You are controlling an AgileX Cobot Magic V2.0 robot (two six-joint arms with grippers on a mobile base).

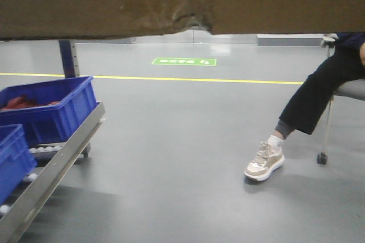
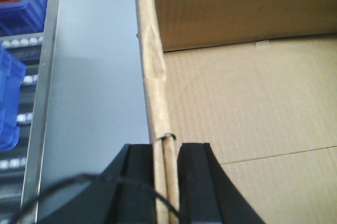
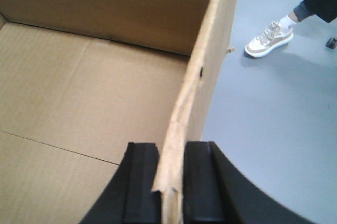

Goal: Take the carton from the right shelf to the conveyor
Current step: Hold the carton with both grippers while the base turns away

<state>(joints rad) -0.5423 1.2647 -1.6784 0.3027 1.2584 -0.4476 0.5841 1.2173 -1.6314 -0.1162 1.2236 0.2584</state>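
The tan carton (image 1: 171, 0) fills the top of the front view, held up above the grey floor, with a small tear at its lower edge. In the left wrist view my left gripper (image 2: 167, 153) is shut on the carton's left wall (image 2: 155, 92); the open inside of the box lies to the right. In the right wrist view my right gripper (image 3: 171, 153) is shut on the carton's right wall (image 3: 202, 77); the inside lies to the left. A steel rack with roller tracks (image 1: 54, 166) stands at the lower left. The conveyor is out of view.
Two blue plastic bins (image 1: 48, 109) sit on the steel rack, also seen in the left wrist view (image 2: 21, 3). A seated person's leg and shoe (image 1: 265, 160) are at the right, by a chair leg with a caster (image 1: 323, 157). A yellow floor line (image 1: 199, 79) runs across.
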